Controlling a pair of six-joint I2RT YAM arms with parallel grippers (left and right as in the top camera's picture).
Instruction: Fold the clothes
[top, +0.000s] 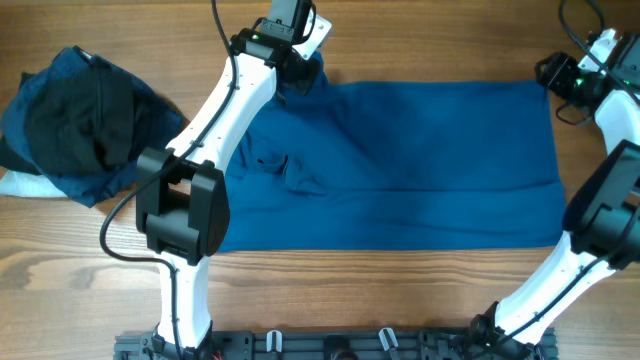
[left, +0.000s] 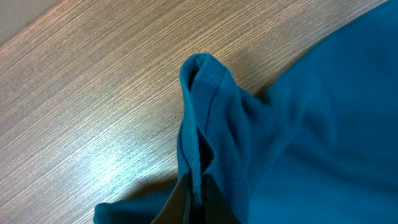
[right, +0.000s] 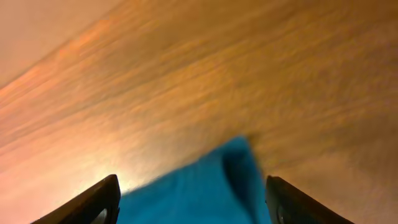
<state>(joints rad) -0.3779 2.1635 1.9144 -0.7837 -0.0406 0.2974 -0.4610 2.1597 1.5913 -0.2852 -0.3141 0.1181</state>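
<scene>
The blue polo shirt (top: 400, 165) lies spread across the table's middle, its collar and placket at the left. My left gripper (top: 300, 72) is at the shirt's far left corner, shut on a pinched fold of the blue fabric (left: 208, 143) that stands up between its fingers (left: 198, 208). My right gripper (top: 558, 75) is open at the shirt's far right corner. In the right wrist view the fingers (right: 193, 202) are spread wide on either side of the shirt corner (right: 217, 186).
A heap of dark blue and black garments (top: 75, 125) lies at the left of the wooden table (top: 400, 290), with a bit of white cloth under it. The arms' bases stand at the front edge.
</scene>
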